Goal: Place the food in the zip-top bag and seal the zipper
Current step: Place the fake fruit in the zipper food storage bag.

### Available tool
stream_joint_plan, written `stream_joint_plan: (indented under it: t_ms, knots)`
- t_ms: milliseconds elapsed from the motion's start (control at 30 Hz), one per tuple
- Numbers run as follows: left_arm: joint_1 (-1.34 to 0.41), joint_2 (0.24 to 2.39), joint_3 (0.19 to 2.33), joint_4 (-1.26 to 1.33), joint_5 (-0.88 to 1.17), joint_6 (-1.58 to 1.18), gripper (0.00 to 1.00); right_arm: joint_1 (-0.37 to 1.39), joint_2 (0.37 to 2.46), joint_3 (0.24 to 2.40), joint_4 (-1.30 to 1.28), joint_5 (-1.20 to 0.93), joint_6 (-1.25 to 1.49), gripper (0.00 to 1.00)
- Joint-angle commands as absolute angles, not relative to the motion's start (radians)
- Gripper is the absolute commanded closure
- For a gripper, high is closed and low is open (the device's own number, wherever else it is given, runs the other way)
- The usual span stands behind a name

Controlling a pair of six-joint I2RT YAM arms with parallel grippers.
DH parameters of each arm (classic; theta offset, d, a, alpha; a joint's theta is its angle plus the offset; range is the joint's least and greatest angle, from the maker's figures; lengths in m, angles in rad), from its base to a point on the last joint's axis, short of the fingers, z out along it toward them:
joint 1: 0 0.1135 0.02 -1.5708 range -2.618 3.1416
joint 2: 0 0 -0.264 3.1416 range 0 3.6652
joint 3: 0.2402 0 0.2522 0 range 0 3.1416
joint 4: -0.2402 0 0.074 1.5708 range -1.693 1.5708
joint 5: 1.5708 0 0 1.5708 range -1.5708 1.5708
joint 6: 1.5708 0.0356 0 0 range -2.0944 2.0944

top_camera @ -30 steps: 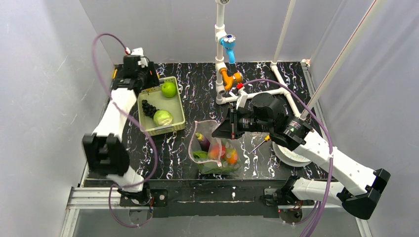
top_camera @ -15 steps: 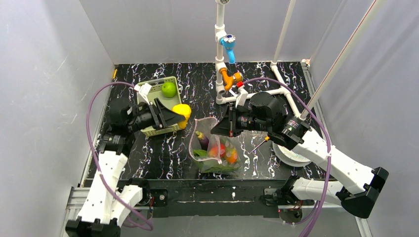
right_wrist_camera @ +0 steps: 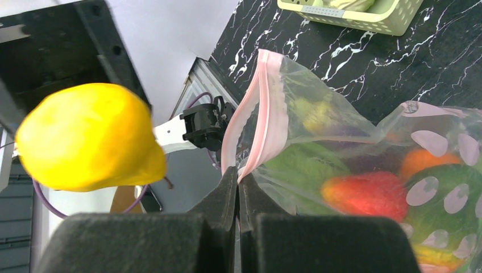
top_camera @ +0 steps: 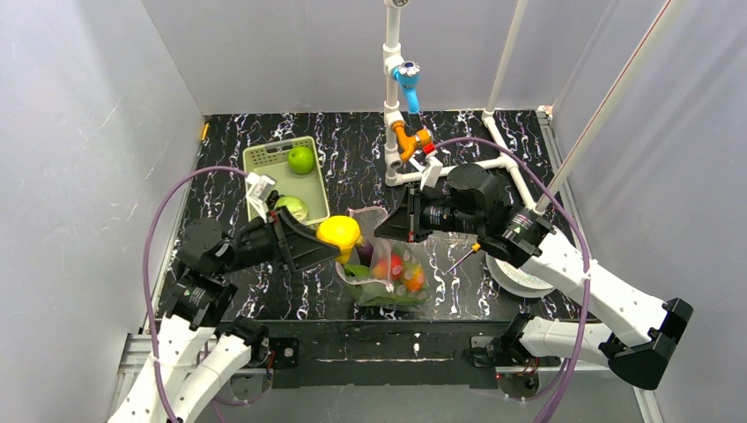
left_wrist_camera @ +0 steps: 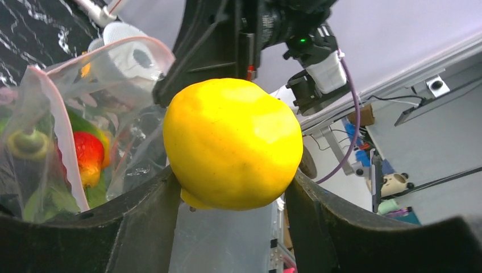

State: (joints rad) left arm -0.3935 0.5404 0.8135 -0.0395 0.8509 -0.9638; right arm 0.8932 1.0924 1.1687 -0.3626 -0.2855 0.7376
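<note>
My left gripper (top_camera: 333,242) is shut on a yellow toy fruit (top_camera: 339,233), which fills the left wrist view (left_wrist_camera: 233,152) and shows in the right wrist view (right_wrist_camera: 91,136). It hangs just left of the mouth of the clear zip-top bag (top_camera: 383,264). My right gripper (top_camera: 385,231) is shut on the bag's pinkish zipper strip (right_wrist_camera: 267,108) and holds the mouth up and open. Inside the bag lie a purple piece (top_camera: 362,253), red (right_wrist_camera: 364,193) and orange pieces and green leaves (top_camera: 374,295).
The light-green basket (top_camera: 264,160) at the back left holds a green apple (top_camera: 300,159) and a pale green cabbage (top_camera: 291,206). A white pipe frame (top_camera: 394,115) with blue and orange fittings stands behind. A white plate (top_camera: 520,278) lies at the right.
My left arm swung from the basket toward the bag, carrying the yellow fruit right and nearer. The right gripper kept its hold on the bag's mouth.
</note>
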Motion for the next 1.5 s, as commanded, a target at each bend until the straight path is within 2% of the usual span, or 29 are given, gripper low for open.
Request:
stream_joint_plan:
  t_ms: [0, 300, 433, 600, 700, 867, 900, 933, 967, 1167, 1367, 1467]
  knots:
    - [-0.481, 0.612, 0.784, -0.006, 0.747, -0.991, 0.58, 0.896, 1.074, 1.220, -0.288, -0.319, 0.755, 0.99]
    - [-0.646, 0.681, 0.715, 0.037, 0.419, -0.976, 0.63, 0.897, 1.047, 1.227, -0.284, -0.342, 0.766, 0.99]
    - [-0.673, 0.697, 0.692, 0.040, 0.392, -0.975, 0.46, 0.896, 1.040, 1.226, -0.282, -0.350, 0.769, 0.99]
    - [-0.690, 0.718, 0.697, 0.006, 0.413, -0.956, 0.43, 0.896, 1.016, 1.224, -0.293, -0.332, 0.762, 0.99]
    - [-0.695, 0.708, 0.691, 0.006, 0.418, -0.955, 0.36, 0.896, 0.998, 1.224, -0.298, -0.322, 0.756, 0.99]
    - [-0.694, 0.698, 0.794, -0.160, 0.458, -0.825, 0.23, 0.896, 0.980, 1.219, -0.311, -0.315, 0.750, 0.99]
    - [-0.695, 0.698, 0.823, -0.212, 0.459, -0.791, 0.19, 0.896, 0.977, 1.216, -0.313, -0.314, 0.749, 0.99]
    - [-0.694, 0.701, 0.854, -0.256, 0.460, -0.764, 0.08, 0.896, 0.973, 1.212, -0.313, -0.313, 0.748, 0.99]
    - [-0.694, 0.706, 0.877, -0.295, 0.462, -0.743, 0.03, 0.897, 0.971, 1.209, -0.312, -0.313, 0.747, 0.99]
    - [-0.695, 0.716, 0.946, -0.436, 0.437, -0.702, 0.03, 0.897, 0.965, 1.204, -0.311, -0.314, 0.744, 0.99]
    - [-0.695, 0.670, 0.996, -0.594, 0.305, -0.611, 0.18, 0.896, 0.958, 1.194, -0.324, -0.317, 0.729, 0.99]
    - [-0.694, 0.683, 0.974, -0.605, 0.310, -0.626, 0.20, 0.896, 0.973, 1.200, -0.325, -0.338, 0.718, 0.99]
